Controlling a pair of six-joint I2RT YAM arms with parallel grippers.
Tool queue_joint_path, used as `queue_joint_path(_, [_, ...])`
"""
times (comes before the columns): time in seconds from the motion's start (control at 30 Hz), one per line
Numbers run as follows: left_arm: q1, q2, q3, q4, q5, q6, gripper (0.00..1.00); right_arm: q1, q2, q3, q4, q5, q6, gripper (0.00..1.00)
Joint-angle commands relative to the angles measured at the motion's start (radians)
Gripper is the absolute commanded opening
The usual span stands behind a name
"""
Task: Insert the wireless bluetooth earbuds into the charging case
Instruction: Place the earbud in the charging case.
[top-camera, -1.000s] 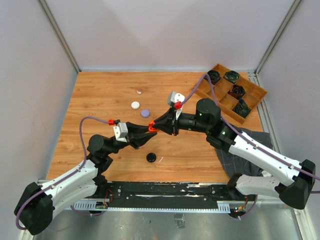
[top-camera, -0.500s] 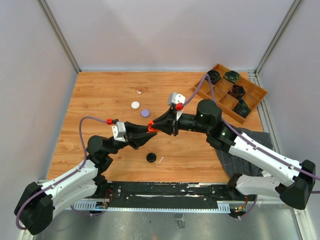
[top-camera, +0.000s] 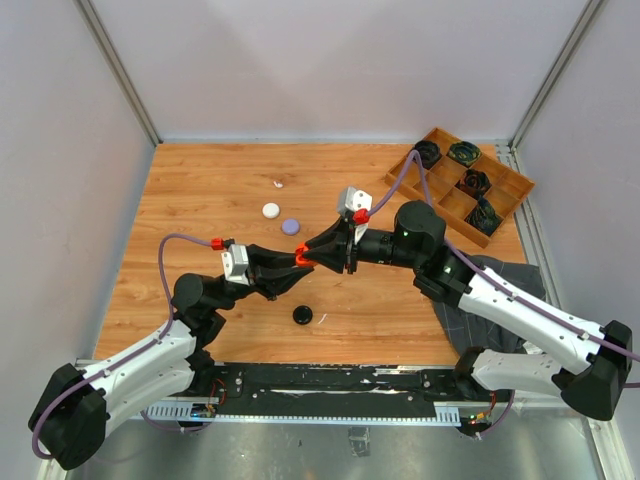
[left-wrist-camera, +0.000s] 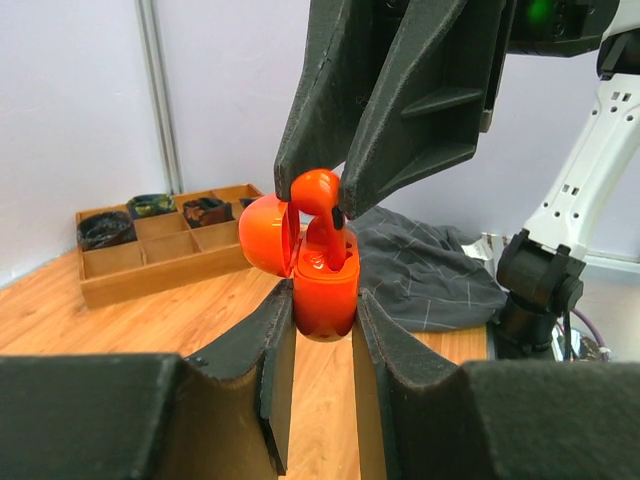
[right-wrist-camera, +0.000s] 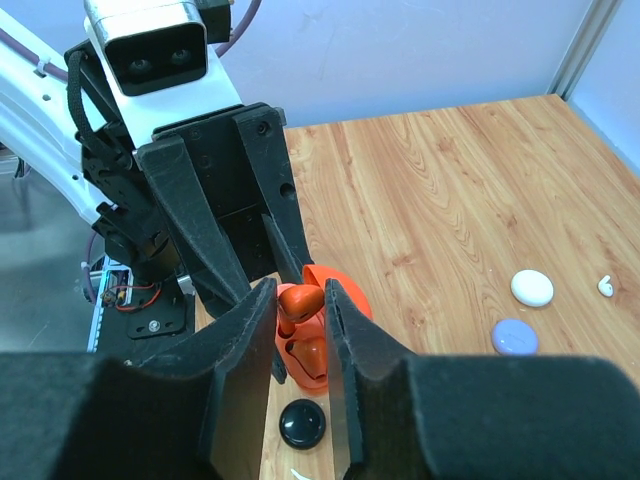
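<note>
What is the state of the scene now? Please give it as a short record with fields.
left gripper: shut on the orange charging case, held off the table
case lid: open
right gripper: shut on the orange earbud
earbud position: stem down inside the case, head above its rim
loose on table: white puck, purple puck, black puck, small white earbud
wooden tray: far right corner, holds black coiled bundles

No legible text, label, brand, number or sign on anything here.
</note>
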Motion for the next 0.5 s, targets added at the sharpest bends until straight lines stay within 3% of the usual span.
queue_joint_path(0.0, [-0.002, -0.011, 0.001, 0.113, 0.006, -0.012, 0.0, 0.015, -0.018, -0.032, -0.019, -0.012, -0.014, 0.27])
queue_joint_path(0.33, [-0.002, 0.004, -0.011, 0.12, 0.015, -0.016, 0.0, 0.013, -0.041, -0.041, -0.024, 0.017, -0.028, 0.35])
queue_joint_path(0.47, [-0.002, 0.015, -0.017, 0.078, 0.019, 0.004, 0.0, 0.008, -0.07, -0.03, -0.07, 0.039, -0.069, 0.44])
